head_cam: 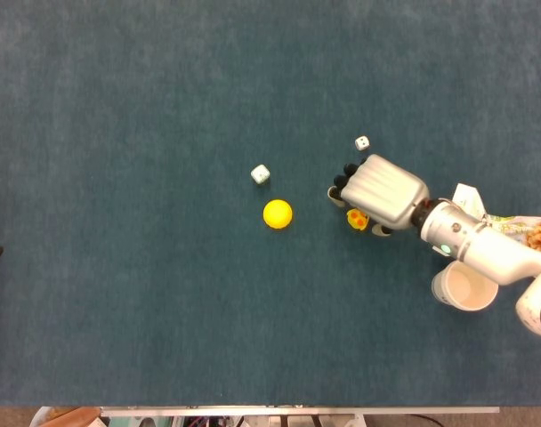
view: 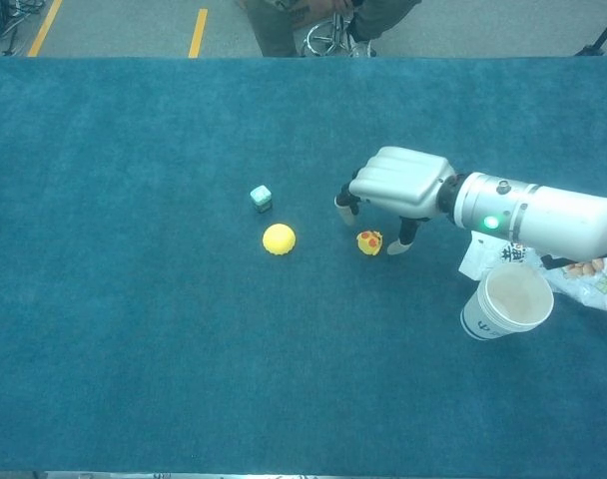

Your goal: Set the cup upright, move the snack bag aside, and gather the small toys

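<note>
My right hand hovers palm down over the small yellow-and-orange toy, fingers spread on either side of it and holding nothing. A yellow ball lies left of it, with a pale green die just beyond. A white die sits behind the hand in the head view. The white cup stands upright at the right, next to the snack bag. My left hand is out of sight but for a dark fingertip at the left edge of the head view.
Blue cloth covers the table. My right forearm crosses above the cup and bag. A seated person's legs show beyond the far edge in the chest view.
</note>
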You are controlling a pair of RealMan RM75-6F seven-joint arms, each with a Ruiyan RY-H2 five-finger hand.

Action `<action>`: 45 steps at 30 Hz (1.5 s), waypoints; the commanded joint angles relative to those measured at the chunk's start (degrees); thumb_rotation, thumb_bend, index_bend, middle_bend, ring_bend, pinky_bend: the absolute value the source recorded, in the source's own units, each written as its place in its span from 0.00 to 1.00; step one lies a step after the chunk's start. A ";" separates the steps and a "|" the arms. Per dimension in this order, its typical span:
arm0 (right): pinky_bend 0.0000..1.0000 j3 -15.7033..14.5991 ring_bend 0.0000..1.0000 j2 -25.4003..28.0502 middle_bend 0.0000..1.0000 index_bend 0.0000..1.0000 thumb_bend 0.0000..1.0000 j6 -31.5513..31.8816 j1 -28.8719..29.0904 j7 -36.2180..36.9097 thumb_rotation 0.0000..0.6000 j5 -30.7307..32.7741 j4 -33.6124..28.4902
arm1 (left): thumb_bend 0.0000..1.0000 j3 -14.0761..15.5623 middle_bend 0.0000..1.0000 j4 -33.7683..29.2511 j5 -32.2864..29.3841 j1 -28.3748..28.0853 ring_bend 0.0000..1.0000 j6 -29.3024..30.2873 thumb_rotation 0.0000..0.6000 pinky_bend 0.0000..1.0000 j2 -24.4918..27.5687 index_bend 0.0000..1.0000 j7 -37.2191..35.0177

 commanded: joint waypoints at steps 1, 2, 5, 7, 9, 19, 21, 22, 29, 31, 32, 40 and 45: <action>0.54 -0.02 0.33 -0.52 0.42 0.42 0.00 -0.52 0.43 0.21 1.00 0.26 0.65 | 0.10 0.02 0.38 0.28 -0.05 0.13 0.33 0.03 1.00 0.47 -0.10 0.43 -0.33; 0.54 -0.09 0.33 -0.69 0.42 0.42 0.00 -0.68 0.55 0.25 1.00 0.32 0.85 | 0.10 0.06 0.38 0.43 -0.02 0.17 0.33 0.02 1.00 0.47 -0.16 0.43 -0.48; 0.54 -0.24 0.33 -1.03 0.42 0.42 0.00 -1.03 0.82 0.33 1.00 0.48 1.15 | 0.10 0.16 0.38 0.80 0.04 0.25 0.33 -0.04 1.00 0.47 -0.36 0.43 -0.76; 0.54 -0.32 0.34 -1.20 0.42 0.42 0.00 -1.10 0.95 0.39 1.00 0.50 1.26 | 0.10 0.18 0.38 1.02 0.03 0.30 0.33 -0.07 1.00 0.47 -0.45 0.43 -0.94; 0.54 -0.43 0.35 -1.31 0.43 0.42 0.00 -1.03 1.03 0.40 1.00 0.43 1.36 | 0.10 0.16 0.38 1.22 0.02 0.35 0.33 -0.04 1.00 0.47 -0.56 0.43 -1.12; 0.54 -0.94 0.42 -1.70 0.49 0.43 0.00 -0.75 0.99 -0.38 1.00 1.06 1.90 | 0.10 0.23 0.38 1.89 0.05 0.56 0.33 -0.11 1.00 0.47 -0.92 0.43 -1.62; 0.54 -0.97 0.43 -1.86 0.51 0.45 0.00 -0.45 0.91 -0.47 1.00 1.10 2.01 | 0.10 0.22 0.38 1.96 0.06 0.57 0.33 -0.11 1.00 0.47 -0.96 0.43 -1.68; 0.54 -0.98 0.44 -1.93 0.51 0.46 0.00 -0.26 0.86 -0.52 1.00 1.08 2.05 | 0.10 0.21 0.38 1.98 0.07 0.58 0.33 -0.09 1.00 0.47 -0.97 0.43 -1.68; 0.55 -0.98 0.52 -2.63 0.59 0.48 0.00 1.43 0.50 -0.71 1.00 0.51 2.49 | 0.10 0.14 0.38 1.92 0.15 0.69 0.33 0.09 1.00 0.47 -0.90 0.43 -1.76; 0.56 -1.05 0.53 -2.70 0.60 0.48 0.00 1.60 0.44 -0.79 1.00 0.46 2.57 | 0.10 0.16 0.38 1.94 0.16 0.69 0.33 0.04 1.00 0.47 -0.90 0.43 -1.80; 0.56 -1.09 0.53 -2.70 0.60 0.48 0.00 1.61 0.42 -0.85 1.00 0.48 2.61 | 0.10 0.17 0.38 1.97 0.16 0.69 0.33 0.00 1.00 0.47 -0.91 0.43 -1.81; 0.56 -1.28 0.54 -2.85 0.61 0.49 0.00 1.00 0.47 -1.22 1.00 1.29 2.97 | 0.10 0.14 0.38 2.11 0.19 0.74 0.33 -0.02 1.00 0.47 -0.97 0.43 -1.93; 0.58 -1.33 0.57 -3.25 0.64 0.53 0.01 1.10 0.41 -1.38 1.00 1.51 3.33 | 0.10 0.11 0.38 2.18 0.12 0.75 0.33 -0.13 1.00 0.47 -1.02 0.43 -1.98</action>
